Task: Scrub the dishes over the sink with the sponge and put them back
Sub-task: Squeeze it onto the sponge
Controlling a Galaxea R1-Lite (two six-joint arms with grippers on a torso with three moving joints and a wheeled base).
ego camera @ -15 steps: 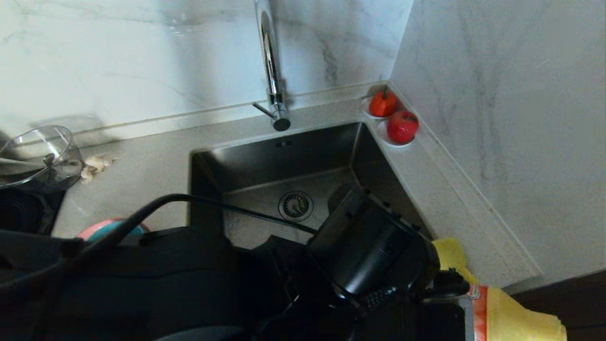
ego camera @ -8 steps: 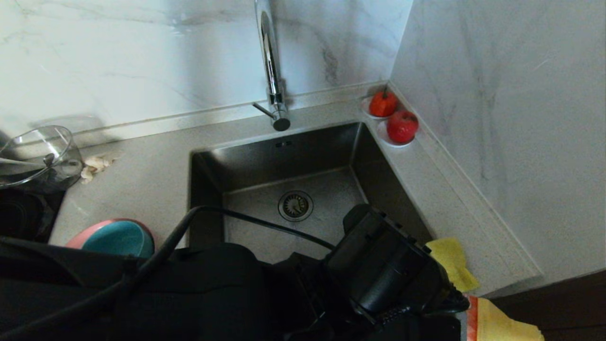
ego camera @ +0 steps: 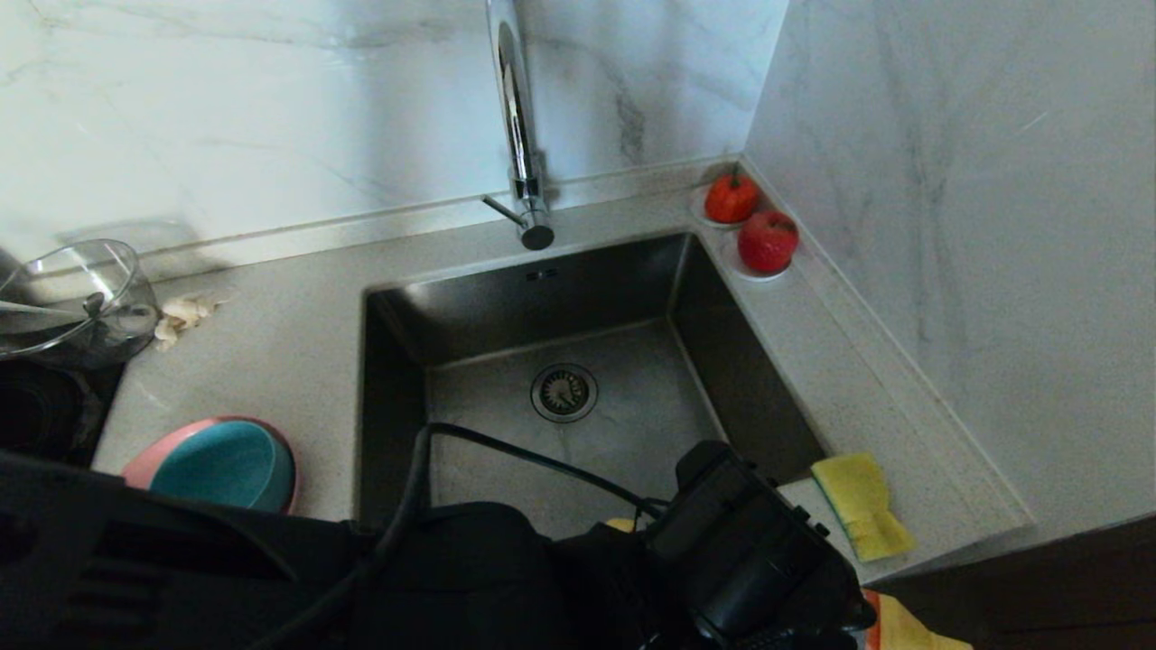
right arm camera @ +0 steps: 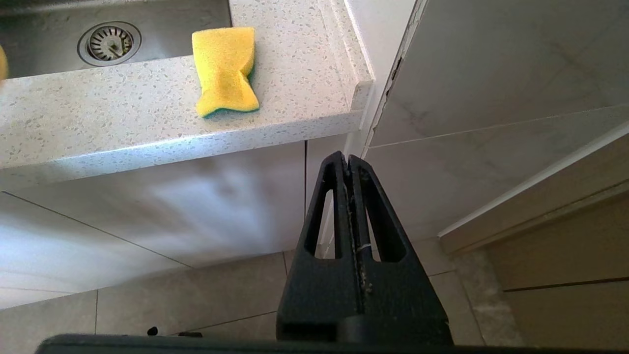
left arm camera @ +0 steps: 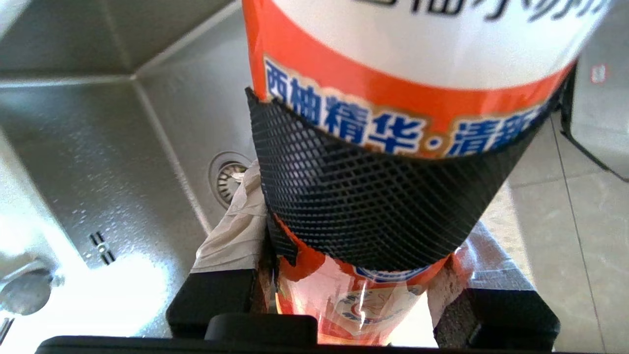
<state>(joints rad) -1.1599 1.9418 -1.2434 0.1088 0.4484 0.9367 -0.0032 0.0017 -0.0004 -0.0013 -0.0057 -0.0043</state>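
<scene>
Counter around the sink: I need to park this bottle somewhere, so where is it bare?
Bare: the counter between rag and sink, and the right strip between fruit saucers and sponge. Crowded: front left, teal bowl in pink plate.

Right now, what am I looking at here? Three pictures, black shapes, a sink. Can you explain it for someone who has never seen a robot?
This is a robot with two arms, each ending in a pincer. One picture comes from a camera on its head, looking down at a kitchen counter; the other two come from cameras on its wrists.

From the head you see the sink with its tap, a teal bowl sitting in a pink plate to the robot's left, and a yellow sponge on the counter to its right. The black bulk low in that picture is the left arm.

The left pincer is clamped on an orange-and-white bottle above the sink. The right pincer is shut, holds nothing, and hangs below the counter edge.
</scene>
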